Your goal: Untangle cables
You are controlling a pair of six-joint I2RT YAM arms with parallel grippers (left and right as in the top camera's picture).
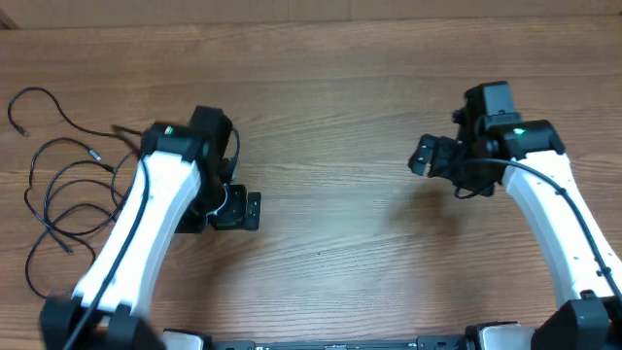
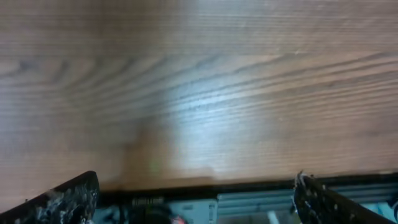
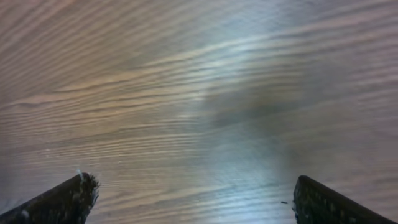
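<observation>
**Item: cables, loose, awaiting first grasp**

Location: The cables point(image 1: 70, 185) lie in open, overlapping loops on the table's point(image 1: 330, 87) far left. One strand trails up toward the left corner. Small plug ends show among the loops. The left arm point(image 1: 146, 224) overlaps their right fringe from above, so any crossings there are hidden.

Left gripper point(image 2: 194, 185): fingers wide apart and empty, with bare wood, the table's edge and a metal rail between them in the wrist view. It sits to the right of the cables, apart from them.

Right gripper point(image 3: 194, 182): fingers likewise spread and empty. It is over bare wood, well apart from the cables on the opposite side of the table.

Step in hand (judged): approach and first pick. Nothing is held.

Handling notes (judged):
- The left gripper is nearer and should take the first grasp, on a free plug end or an outer strand rather than a crossing.
- It should come down with one finger on each side of a single cord. The cords are thin and flat on the wood, so the fingertips need to close right at the surface.
- The pull should be outward and slow. A quick tug may tighten the loops into a knot.
- The right gripper should cross over to pin or hold a second cord.
</observation>
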